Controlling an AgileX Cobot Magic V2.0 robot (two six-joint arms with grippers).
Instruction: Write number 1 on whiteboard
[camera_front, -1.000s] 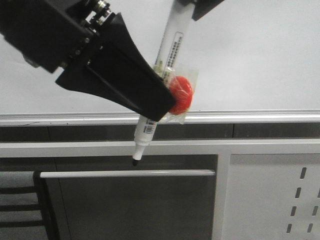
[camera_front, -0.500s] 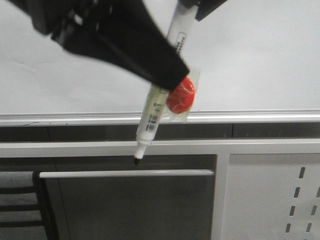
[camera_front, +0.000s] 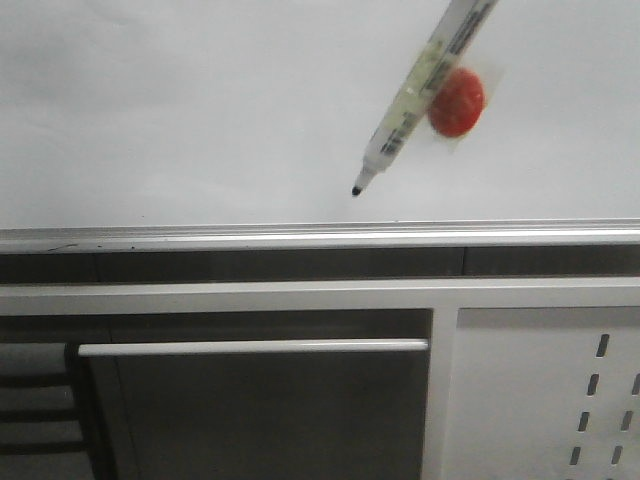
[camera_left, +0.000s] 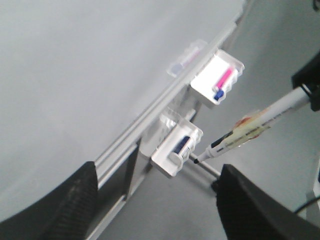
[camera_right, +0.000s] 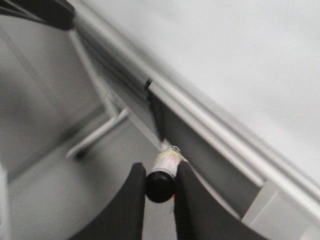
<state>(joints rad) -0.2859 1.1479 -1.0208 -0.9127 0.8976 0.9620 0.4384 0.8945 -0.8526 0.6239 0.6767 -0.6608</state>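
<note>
The whiteboard (camera_front: 200, 110) fills the upper front view, with its silver bottom rail (camera_front: 300, 236) below. No number 1 shows on it in any view. A white marker (camera_front: 415, 95) with a black tip slants down from the top right, and a red object (camera_front: 458, 102) is attached to its barrel. The tip hangs just above the rail; I cannot tell whether it touches the board. My right gripper (camera_right: 160, 169) is shut on the marker's (camera_right: 166, 162) black rear end. My left gripper (camera_left: 157, 192) stands open and empty, with the marker (camera_left: 250, 130) beyond its fingers.
Two white holders hang on the rail, one with a pink and blue pen (camera_left: 220, 82) and one with a dark blue item (camera_left: 177, 147). Below the rail are a white frame, a horizontal bar (camera_front: 250, 347) and a perforated white panel (camera_front: 540, 400).
The left arm, which blocked the upper front view, has left it. The marker has risen and shifted right; its tip went from below the rail to in front of the board.
</note>
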